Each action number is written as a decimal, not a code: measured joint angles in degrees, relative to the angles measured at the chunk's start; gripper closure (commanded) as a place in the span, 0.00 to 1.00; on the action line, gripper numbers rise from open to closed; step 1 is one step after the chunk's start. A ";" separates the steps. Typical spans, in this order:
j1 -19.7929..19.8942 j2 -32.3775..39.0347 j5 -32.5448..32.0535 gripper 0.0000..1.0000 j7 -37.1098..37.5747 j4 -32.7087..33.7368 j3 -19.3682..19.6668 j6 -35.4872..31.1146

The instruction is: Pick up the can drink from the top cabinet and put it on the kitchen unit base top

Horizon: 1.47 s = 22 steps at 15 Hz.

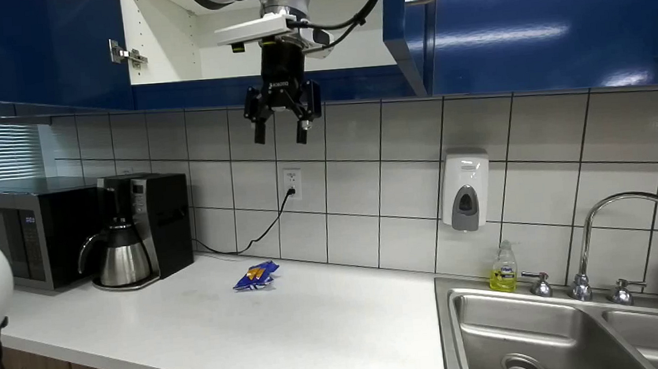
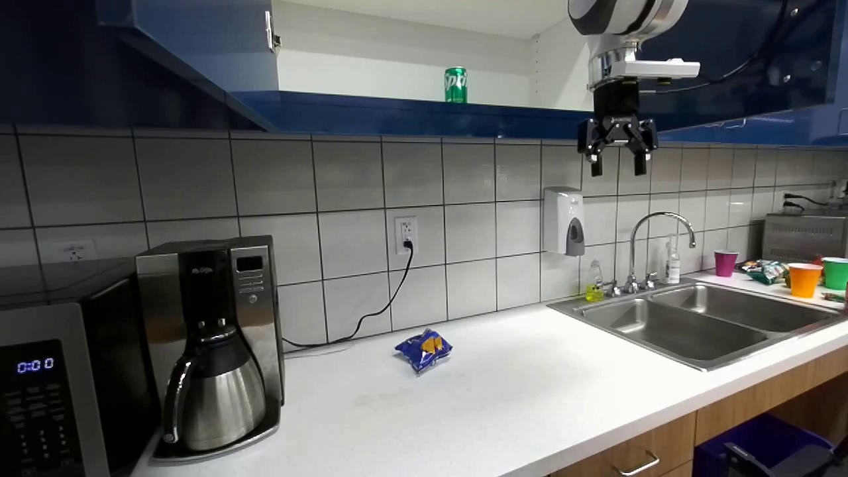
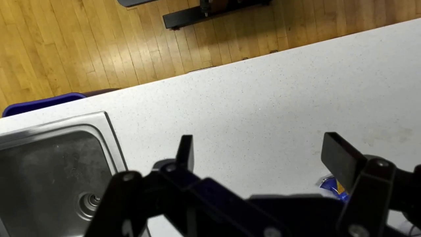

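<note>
While upright, can (image 2: pixel 456 85) inside cabinet (image 2: pixel 371 66)

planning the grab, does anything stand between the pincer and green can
Yes, the cabinet's blue bottom edge: the open pincer reaches below it, while the green can stands above it, inside. Nothing else visible seems in the way.

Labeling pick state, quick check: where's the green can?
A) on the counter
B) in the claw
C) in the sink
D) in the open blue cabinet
D: in an exterior view the can stands upright in the cabinet, while the claw hangs open, holding nothing.
</note>
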State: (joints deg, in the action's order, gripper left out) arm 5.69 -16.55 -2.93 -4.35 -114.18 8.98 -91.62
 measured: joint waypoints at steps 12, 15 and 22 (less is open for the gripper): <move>-2.22 -0.24 3.04 0.00 0.00 8.20 -2.67 0.17; -2.92 -0.29 3.71 0.00 0.03 11.29 -3.39 0.18; -3.71 0.67 5.52 0.00 0.43 19.28 -4.26 0.15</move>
State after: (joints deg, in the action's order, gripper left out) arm 1.98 -15.88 2.59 -3.92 -94.90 4.73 -91.47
